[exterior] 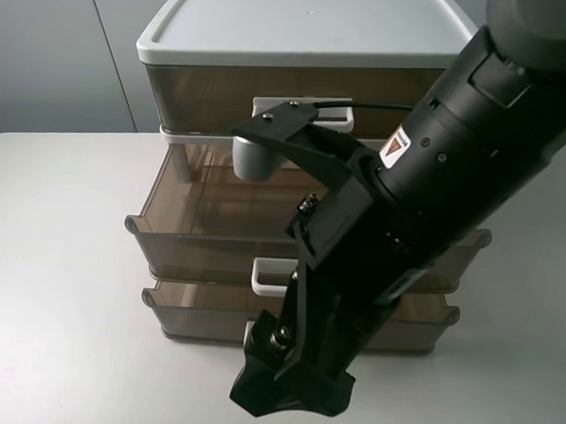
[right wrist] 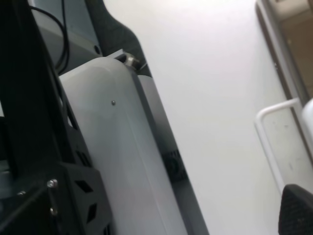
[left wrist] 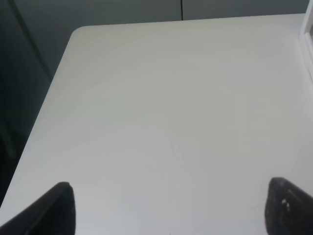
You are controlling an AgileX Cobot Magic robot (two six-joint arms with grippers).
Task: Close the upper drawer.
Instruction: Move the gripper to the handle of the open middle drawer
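Reaching down from the upper right of the exterior high frame, the right arm (exterior: 477,137) held the right tool (exterior: 287,136) at the front of the drawer cabinet (exterior: 302,23). One black finger (exterior: 268,126) lay just in front of the white handle (exterior: 337,118) of the middle drawer; whether it touched or sat just apart could not be told. The upper drawer sat in the upper centre of the frame, its brown front looking nearly flush under the white lid (exterior: 227,10). Below it, the middle drawer (exterior: 196,250) stood pulled well out toward the bottom of the frame, and the lower drawer (exterior: 202,317) a little out. Only the one finger showed clearly, but the right tool's fingers were partly apart. The drawer's travel ran from the frame's bottom to its top, so any push left to make would likely go straight toward the top, square on the handle. The left tool (left wrist: 168,210) hung with its fingers wide apart over bare desk (left wrist: 161,107), the cabinet only a white sliver at the margin of its wrist view, which made the right arm by far the nearer.
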